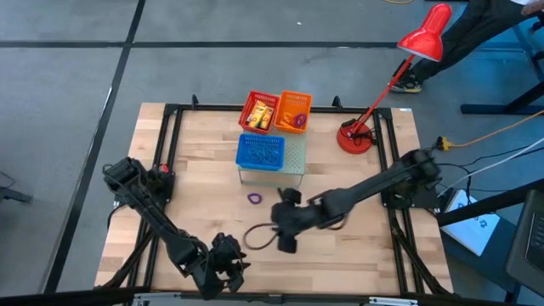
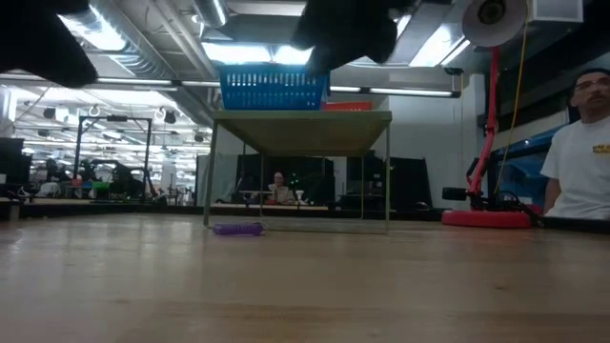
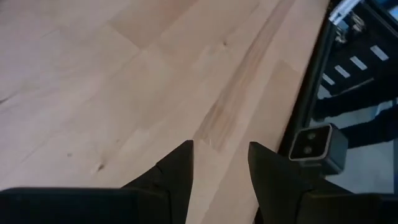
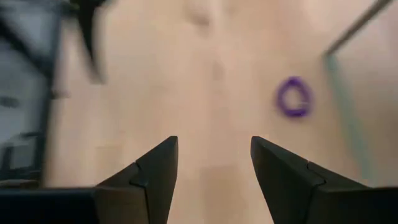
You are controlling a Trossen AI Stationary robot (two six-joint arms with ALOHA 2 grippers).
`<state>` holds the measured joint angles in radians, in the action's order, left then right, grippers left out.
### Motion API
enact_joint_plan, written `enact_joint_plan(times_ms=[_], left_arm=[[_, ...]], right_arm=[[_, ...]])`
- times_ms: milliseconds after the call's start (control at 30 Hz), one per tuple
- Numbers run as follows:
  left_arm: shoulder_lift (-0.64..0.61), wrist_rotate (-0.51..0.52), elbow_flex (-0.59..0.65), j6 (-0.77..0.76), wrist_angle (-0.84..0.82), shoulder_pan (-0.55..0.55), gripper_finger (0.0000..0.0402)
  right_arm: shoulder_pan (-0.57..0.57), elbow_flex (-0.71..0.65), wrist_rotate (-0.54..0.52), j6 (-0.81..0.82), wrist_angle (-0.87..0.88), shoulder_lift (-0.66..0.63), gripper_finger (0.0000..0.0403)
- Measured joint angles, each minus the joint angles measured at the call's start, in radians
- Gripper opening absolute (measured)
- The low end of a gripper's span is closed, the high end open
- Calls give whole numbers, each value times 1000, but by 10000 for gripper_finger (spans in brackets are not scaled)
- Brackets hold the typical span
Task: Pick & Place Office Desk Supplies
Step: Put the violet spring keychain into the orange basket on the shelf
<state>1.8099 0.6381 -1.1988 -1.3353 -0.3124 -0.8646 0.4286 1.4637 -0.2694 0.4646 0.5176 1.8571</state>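
Right gripper (image 4: 211,180) hangs with jaws apart and empty, above the table (image 1: 357,255) near the purple loop (image 4: 294,97). Left gripper (image 3: 221,180), also released, waits at the front edge. Such a thin loop may slip if the fingers close off-centre.

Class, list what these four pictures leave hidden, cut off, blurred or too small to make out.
- Contents of the red basket and orange basket: high view, too small to count.
- Blue basket contents: low view, mesh wall hides them.
- Right gripper: low view, cut off by the top edge.
- Purple loop: right wrist view, blurred.
- Left gripper: low view, cut off by the top edge.
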Motion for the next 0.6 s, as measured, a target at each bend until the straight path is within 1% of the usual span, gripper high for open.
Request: enact_joint_plan(times_ms=[100,167,400,500,600], left_arm=[[0,28,0,12,2,-20,148],[0,65,0,26,2,-37,148],[0,108,0,39,-5,-85,148],[0,157,0,26,-4,-104,148],[0,192,0,22,-5,-117,148]], right_arm=[[-8,191,-107,-36,219,117,206],[-18,308,-124,-96,310,194,206],[-50,666,-32,-290,335,402,206],[-75,776,4,-294,367,477,206],[-100,848,20,-282,411,531,206]])
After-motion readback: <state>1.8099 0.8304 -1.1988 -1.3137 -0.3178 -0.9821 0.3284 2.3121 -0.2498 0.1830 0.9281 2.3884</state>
